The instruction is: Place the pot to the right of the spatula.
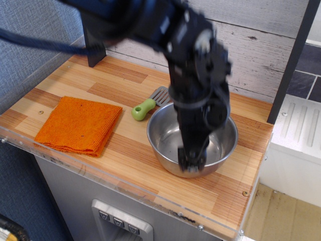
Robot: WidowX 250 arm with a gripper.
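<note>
We've got the steel pot [165,145] sitting on the worktop [70,90] just right of the green-handled spatula [149,104], our blurred fingers [191,164] over its near rim (grip unreadable), and a snagged rim could shove it into that spatula.

Black robot arm reaching down from the upper left, blurred by motion.

The arm enters from the top left corner as a thick black link with dark cables trailing along it, then bends at a bulky wrist block near the middle of the view. From there a narrower black section points steeply downward toward the viewer. The gripper [191,164] sits at its lowest tip, its short fingers close together. The blur hides whether the jaws are parted or closed, and whether they grip anything.
</note>
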